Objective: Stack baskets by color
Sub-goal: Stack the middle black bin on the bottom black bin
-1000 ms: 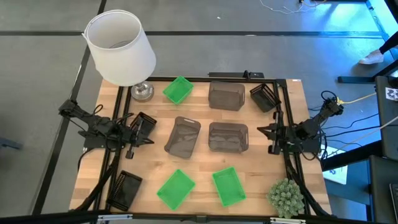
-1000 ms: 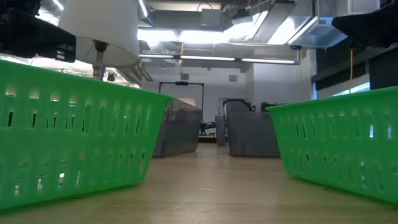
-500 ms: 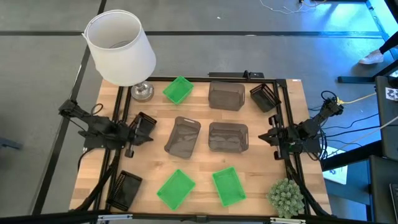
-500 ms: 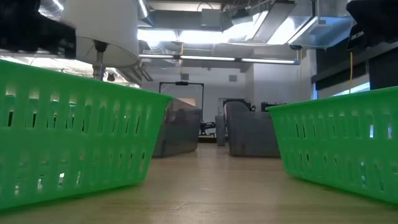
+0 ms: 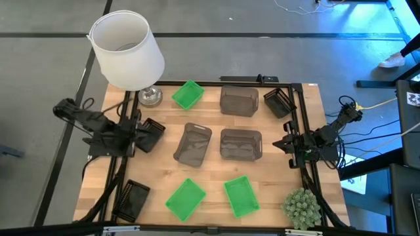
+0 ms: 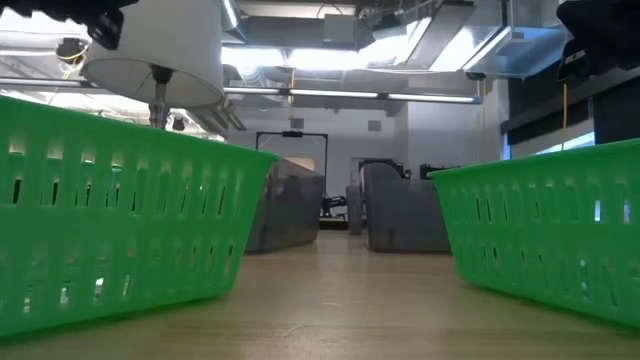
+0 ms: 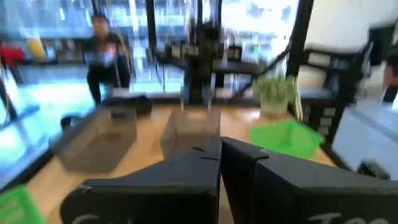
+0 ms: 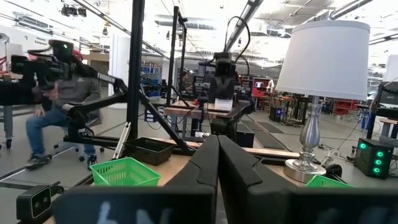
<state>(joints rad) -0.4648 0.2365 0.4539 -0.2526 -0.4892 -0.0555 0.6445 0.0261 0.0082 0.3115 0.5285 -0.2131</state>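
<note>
Three green baskets (image 5: 188,94) (image 5: 185,199) (image 5: 241,195), three grey-brown baskets (image 5: 239,100) (image 5: 192,143) (image 5: 241,144) and three black baskets (image 5: 278,102) (image 5: 155,134) (image 5: 130,199) stand apart on the wooden table, each on its base. My left gripper (image 5: 136,136) is shut and raised at the table's left side, just left of one black basket, holding nothing; its fingers meet in its wrist view (image 7: 221,149). At the right edge my right gripper (image 5: 281,144) is shut and holds nothing either (image 8: 217,146).
A white lamp (image 5: 126,49) stands at the far left corner. A round green plant ball (image 5: 301,208) sits at the near right corner. A dark frame (image 5: 298,118) runs along the table's sides. A person (image 8: 56,106) sits beyond the table.
My left gripper has risen at the left side and rolled a little, staying shut. My right gripper has rolled about its own axis without leaving its place. No basket has moved.
</note>
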